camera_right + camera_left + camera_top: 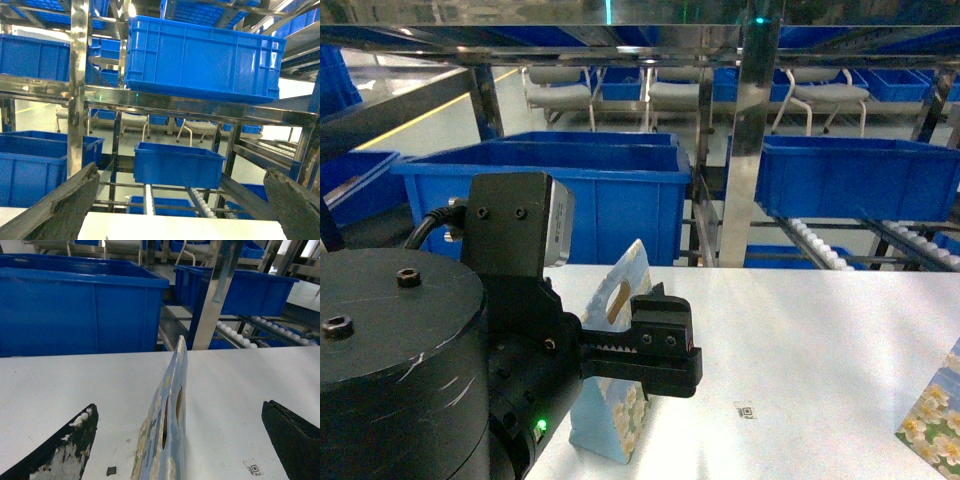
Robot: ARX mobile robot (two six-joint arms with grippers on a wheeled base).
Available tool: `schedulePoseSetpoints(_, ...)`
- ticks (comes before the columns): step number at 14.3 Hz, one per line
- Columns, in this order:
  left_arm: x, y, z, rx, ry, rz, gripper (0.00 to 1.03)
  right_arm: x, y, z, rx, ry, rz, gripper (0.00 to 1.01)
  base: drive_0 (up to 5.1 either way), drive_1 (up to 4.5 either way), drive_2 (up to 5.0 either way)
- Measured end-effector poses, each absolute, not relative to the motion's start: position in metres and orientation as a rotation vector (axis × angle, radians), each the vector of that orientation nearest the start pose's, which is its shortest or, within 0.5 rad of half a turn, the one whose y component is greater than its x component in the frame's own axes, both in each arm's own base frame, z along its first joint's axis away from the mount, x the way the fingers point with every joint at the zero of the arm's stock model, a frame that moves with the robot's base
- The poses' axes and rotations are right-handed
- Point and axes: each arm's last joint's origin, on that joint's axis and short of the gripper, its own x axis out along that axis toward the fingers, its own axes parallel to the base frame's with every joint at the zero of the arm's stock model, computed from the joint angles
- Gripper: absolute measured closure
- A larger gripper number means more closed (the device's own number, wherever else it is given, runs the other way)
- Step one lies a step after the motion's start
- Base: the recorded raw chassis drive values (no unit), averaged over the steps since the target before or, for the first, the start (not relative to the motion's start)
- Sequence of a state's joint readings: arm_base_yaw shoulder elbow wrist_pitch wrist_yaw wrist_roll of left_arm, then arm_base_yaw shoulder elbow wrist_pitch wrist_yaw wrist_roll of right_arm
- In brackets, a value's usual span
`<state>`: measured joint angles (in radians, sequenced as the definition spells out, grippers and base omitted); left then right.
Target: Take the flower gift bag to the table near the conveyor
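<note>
Flower gift bag [167,425] stood upright on the white table [820,340], flattened so that its thin edge faced the left gripper [177,440] and its long face ran near to far, toward the conveyor [820,245] at the table's far side. The left wrist view showed the relation that mattered: the bag rose between the two worn black fingers [60,452], which were spread wide, one to the left and one to the right, neither pad touching the paper. Judging from that, closing would pinch the bag across its thin side. The head view added what the wrist camera could not: the cut-out handle near the bag's top and the floral print low on its side, with the left arm reaching in from the near left. It also caught the corner of a second floral bag [932,420] at the near right edge of the table. The right gripper [180,200] was out of the head view; its own camera showed its fingers apart and empty, pointed at blue bins [177,162] on the rack. The left arm was plainly the nearer one.
</note>
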<state>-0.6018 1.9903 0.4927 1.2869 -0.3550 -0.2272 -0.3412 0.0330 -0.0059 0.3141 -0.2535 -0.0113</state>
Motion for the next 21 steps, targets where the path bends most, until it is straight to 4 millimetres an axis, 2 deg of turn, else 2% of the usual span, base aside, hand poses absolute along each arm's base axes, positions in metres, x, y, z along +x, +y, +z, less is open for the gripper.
schedulePoseSetpoints(10,0.222,-0.124,0.098,-0.116,0.226,-0.217,0.05,0.092,-0.025,0.189,-0.092,-0.263,-0.089,0.03,0.0,0.0,0.0)
schedulePoseSetpoints(14,0.191,-0.086,0.12,-0.151,0.15,-0.184,0.05,0.092,-0.025,0.189,-0.092,-0.263,-0.089,0.03,0.0,0.0,0.0)
schedulePoseSetpoints(19,0.16,-0.062,0.128,-0.137,0.148,-0.199,0.05,0.092,-0.025,0.189,-0.092,-0.263,-0.089,0.03,0.0,0.0,0.0)
schedulePoseSetpoints(21,0.15,-0.056,0.136,-0.126,0.158,-0.143,0.05,0.092,-0.025,0.189,-0.092,-0.263,-0.089,0.03,0.0,0.0,0.0)
